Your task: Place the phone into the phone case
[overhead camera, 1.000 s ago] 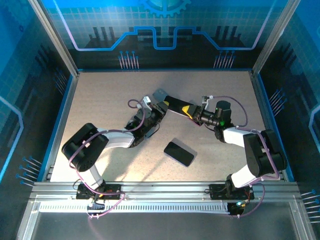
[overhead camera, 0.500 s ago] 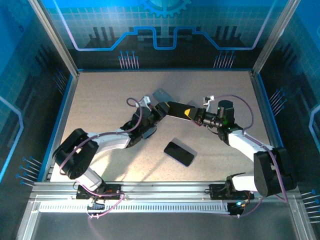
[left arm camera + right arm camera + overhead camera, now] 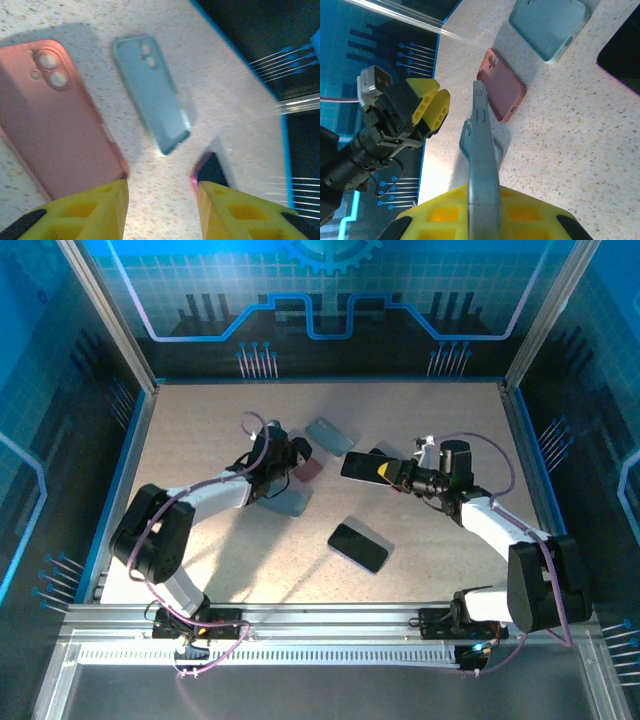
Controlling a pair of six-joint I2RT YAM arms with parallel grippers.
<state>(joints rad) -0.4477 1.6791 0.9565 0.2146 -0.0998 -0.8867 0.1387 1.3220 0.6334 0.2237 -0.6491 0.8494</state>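
The phone (image 3: 360, 547) lies flat and dark on the tabletop (image 3: 200, 440). It is back toward my bases from my right tool (image 3: 378, 469) and well apart from it, with bare surface between. Its long axis runs on a slant, the far end pointing toward my left arm's side and the near end toward my right base. Nothing touches it.

My right tool is clenched on another thin dark phone (image 3: 357, 464). At least I take it for a phone, since the wrist camera shows it edge-on as a grey-blue strip with side buttons. It juts forward out of the tool toward my left arm and is lifted off the surface.

My left tool (image 3: 162, 192) is released, with its yellow fingers spread and nothing between them. It sits farther from the phone than the right one does. Just ahead of it lie a pink case (image 3: 55, 120) and, beyond that, a teal case (image 3: 150, 90), both open side up with the lens holes showing.

So the nearer tool is the occupied one. In my judgement the free left tool has to come back and across to the phone and close across its short width. Alternatively, the right one sets its own phone down first. That slanted axis decides the wrist turn either way.
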